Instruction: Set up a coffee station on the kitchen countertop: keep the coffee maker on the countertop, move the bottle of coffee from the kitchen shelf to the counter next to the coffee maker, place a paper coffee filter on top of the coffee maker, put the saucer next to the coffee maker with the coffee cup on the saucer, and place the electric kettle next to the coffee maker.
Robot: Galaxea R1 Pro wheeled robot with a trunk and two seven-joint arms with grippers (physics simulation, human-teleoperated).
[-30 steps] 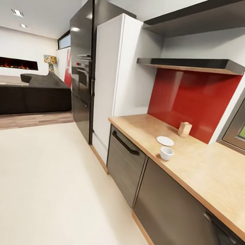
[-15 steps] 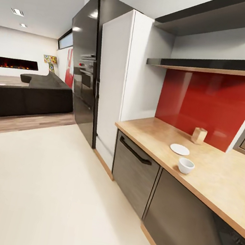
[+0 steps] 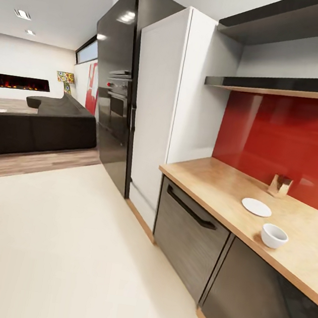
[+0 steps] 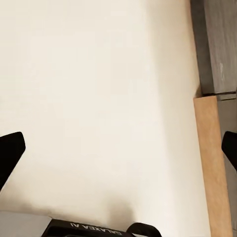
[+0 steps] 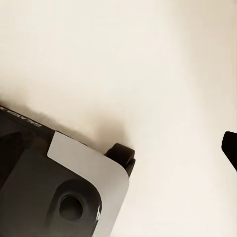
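Kitchen countertop (image 3: 216, 185): long light-wood worktop over dark grey cabinet fronts, running along the right side of the head view beneath a red splashback; its left end meets a tall white cabinet.

Saucer (image 3: 256, 207): small round flat white plate; lying flat on the worktop, nothing on it.

Coffee cup (image 3: 274, 236): small plain white cup, upright, handle not discernible; standing on the worktop near its front edge, just right of and nearer than the saucer, apart from it.
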